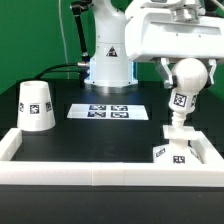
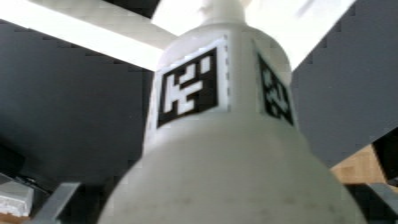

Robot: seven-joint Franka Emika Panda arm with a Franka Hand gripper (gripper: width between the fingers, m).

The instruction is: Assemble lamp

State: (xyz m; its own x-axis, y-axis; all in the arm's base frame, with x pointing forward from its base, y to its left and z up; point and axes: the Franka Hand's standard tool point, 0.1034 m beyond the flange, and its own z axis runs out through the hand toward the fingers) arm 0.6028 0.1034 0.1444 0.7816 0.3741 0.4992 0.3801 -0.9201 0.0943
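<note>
Taking the exterior view as a clock face, the hand (image 1: 186,72) hangs at about 2 o'clock. Its two dark fingers (image 1: 163,68) are closed in on either side of the bulb (image 1: 182,92) and appear to press its round head, so it seems to have the bulb in a wide grip. The bulb is smooth matte white plastic: a globe on top, then a neck that narrows downward and carries a black-and-white square tag. It leans to the right, and its foot meets the small square lamp base (image 1: 178,152) at about 4 o'clock. The base is a flat white block with tags on its sides, tucked into the corner of the white raised rim (image 1: 90,172) that borders the black desk (image 1: 100,135). That leaves walls close on two sides and open room only toward the desk's middle. The wrist view is nearly filled by the bulb (image 2: 214,130), a slightly grainy tapered column with one tag facing the camera and another on an adjoining side. Dark desk and a pale strip show behind it, and the grey fingertips are visible at the bottom left and right. At 9 o'clock in the exterior view, well apart from the rest, the shade (image 1: 36,104) sits mouth down. It is a tapered white cup with a flat top and a tag on its wall, with bare desk all round it. Near the centre lies the marker board (image 1: 105,111), thin and flat, and the arm's white pedestal (image 1: 106,60) rises behind it at 12 o'clock.
</note>
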